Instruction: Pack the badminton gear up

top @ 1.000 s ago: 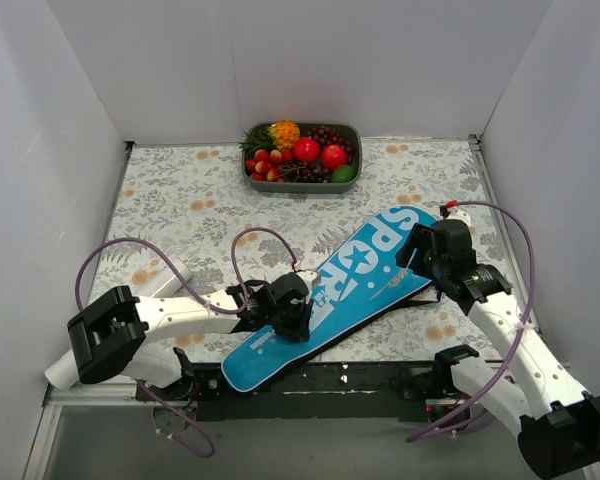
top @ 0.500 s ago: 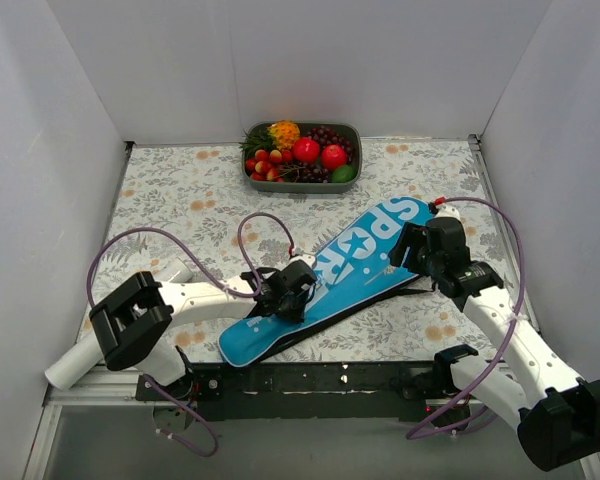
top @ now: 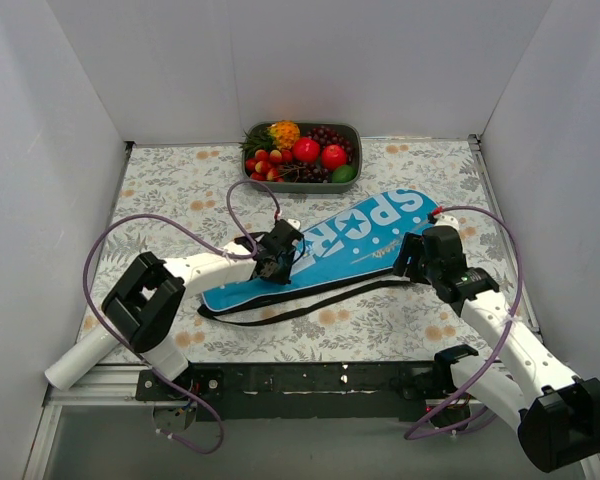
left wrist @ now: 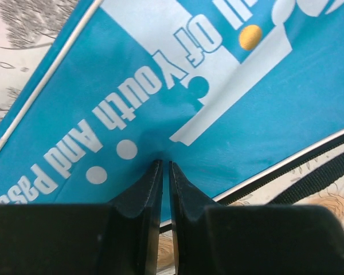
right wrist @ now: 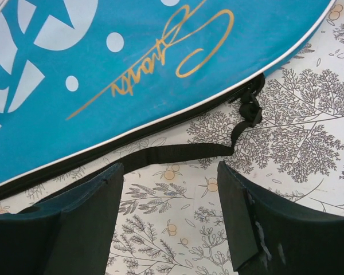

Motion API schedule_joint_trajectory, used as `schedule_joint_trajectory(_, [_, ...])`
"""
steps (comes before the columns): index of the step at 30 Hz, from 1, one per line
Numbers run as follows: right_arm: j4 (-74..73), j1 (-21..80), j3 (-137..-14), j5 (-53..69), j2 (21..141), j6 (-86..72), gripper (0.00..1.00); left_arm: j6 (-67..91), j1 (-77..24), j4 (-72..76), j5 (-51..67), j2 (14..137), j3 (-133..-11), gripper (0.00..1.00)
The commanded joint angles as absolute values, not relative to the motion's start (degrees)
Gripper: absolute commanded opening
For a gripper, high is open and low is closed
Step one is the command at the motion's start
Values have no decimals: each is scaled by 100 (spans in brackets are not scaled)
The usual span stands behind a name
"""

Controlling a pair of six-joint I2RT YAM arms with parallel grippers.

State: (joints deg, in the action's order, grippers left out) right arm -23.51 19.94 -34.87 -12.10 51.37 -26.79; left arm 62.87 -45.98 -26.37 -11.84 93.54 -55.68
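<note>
- The left arm reaches from the 7 o'clock corner of the flower-patterned table [top: 180, 200] toward the middle, a purple cable [top: 160, 220] looping over it.
- The left gripper [top: 277, 255] [left wrist: 163, 163] is down on the narrow half of the bag. In the left wrist view its two black fingers [left wrist: 146, 189] are pressed almost together, with a small pucker of blue fabric pinched between the tips.
- The blue bag [top: 350, 250] [left wrist: 218, 103] [right wrist: 160, 57] lies flat at the table's centre. Its narrow end points to 8 o'clock and its wide head, lettered "SPORT", points to 2 o'clock.
- A black strap [top: 310, 305] [right wrist: 178, 153] [left wrist: 309, 177] trails on the table along the bag's 6 o'clock edge and joins the bag beside its zip near the wide end.
- The grey tray [top: 298, 186] of colourful fruit sits at 12 o'clock against the back wall, well apart from the bag.
- The right gripper [top: 415, 262] [right wrist: 167, 169] hangs at 4 o'clock of the bag's head, just off its edge. Its fingers [right wrist: 235, 212] are spread wide and hold nothing, with the strap running across the gap beneath them.
</note>
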Motion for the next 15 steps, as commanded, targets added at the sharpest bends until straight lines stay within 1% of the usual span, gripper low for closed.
schedule_joint_trajectory(1, [-2250,2013,-3472,-1520,5194,-2558,73,5889,-4289,-2812,-1389,9202,-5801,9])
schedule_joint_trajectory(5, [-2084,2013,-3454,-1494,5343,-2505,68,5854,-4166,-2777,-1283,9035,-5696,10])
schedule_joint_trajectory(6, [-2031,2004,-3445,-1425,5387,-2479,66,5845,-4157,-2751,-1275,8957,-5652,10])
schedule_joint_trajectory(7, [-1969,2013,-3437,-1389,5431,-2444,62,5853,-4157,-2751,-1266,8921,-5582,10])
schedule_joint_trajectory(8, [-1951,2013,-3437,-1371,5545,-2443,60,5845,-4157,-2760,-1257,8895,-5546,10])
schedule_joint_trajectory(15, [-1512,2013,-3252,-1353,6187,-2470,52,5897,-4148,-2672,-1037,8535,-5265,11])
